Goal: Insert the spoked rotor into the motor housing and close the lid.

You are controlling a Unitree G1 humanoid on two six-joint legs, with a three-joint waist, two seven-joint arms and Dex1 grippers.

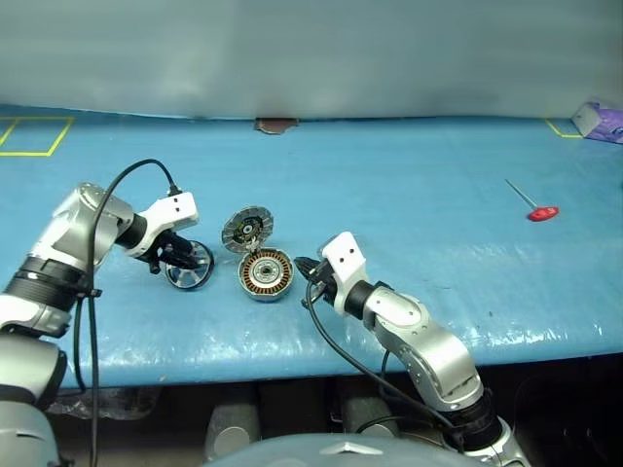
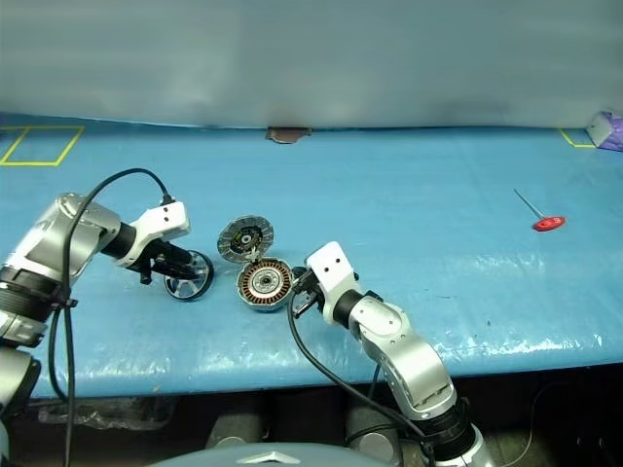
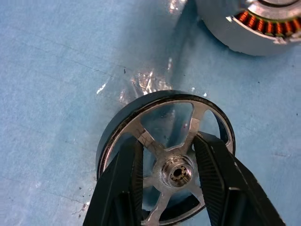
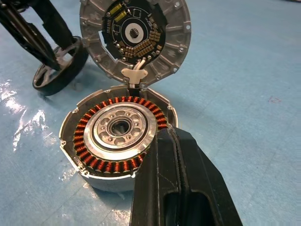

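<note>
The spoked rotor (image 1: 190, 266) rests tilted on its edge on the blue table, left of the motor housing (image 1: 266, 273). My left gripper (image 3: 169, 141) reaches down over it, and its two black fingers (image 3: 124, 179) are closed on either side of the shiny hub. The housing sits open, with copper windings (image 4: 94, 122) showing around a silver centre. Its lid (image 4: 136, 37) stands upright on the hinge at the far rim, dark inner face toward me. My right gripper (image 4: 165, 134) is shut, its tip against the housing's right rim.
A red-handled tool (image 1: 541, 212) lies far right on the blue table cover (image 1: 419, 195). A purple and white box (image 1: 602, 122) sits at the back right corner. Yellow tape squares (image 1: 34, 136) mark the back left. The table's front edge runs just below both arms.
</note>
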